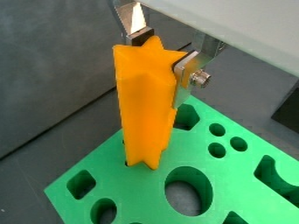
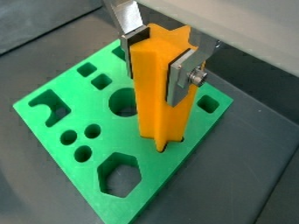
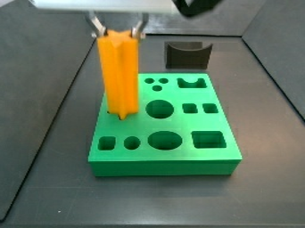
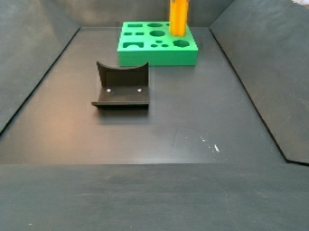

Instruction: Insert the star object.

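Observation:
The star object [image 1: 146, 105], a tall bright orange prism with ridged sides, stands upright between my gripper's fingers. My gripper [image 1: 163, 54] is shut on its upper end, one silver finger [image 2: 183, 75] on each side. It shows the same way in the other wrist view, gripper [image 2: 158, 57] on star object [image 2: 158, 96]. The prism's lower end meets the top face of the green block [image 1: 131, 187] near one edge. I cannot tell whether it sits in a hole. In both side views the star object [image 3: 118, 76] [image 4: 179, 16] is upright on the block [image 3: 167, 158] [image 4: 157, 56], under the gripper [image 3: 119, 31].
The green block [image 2: 181, 157] has several shaped holes: round, square and hexagonal. The dark grey fixture with a curved top [image 3: 186, 55] [image 4: 122, 86] stands on the dark floor, apart from the block. Sloped dark walls enclose the floor.

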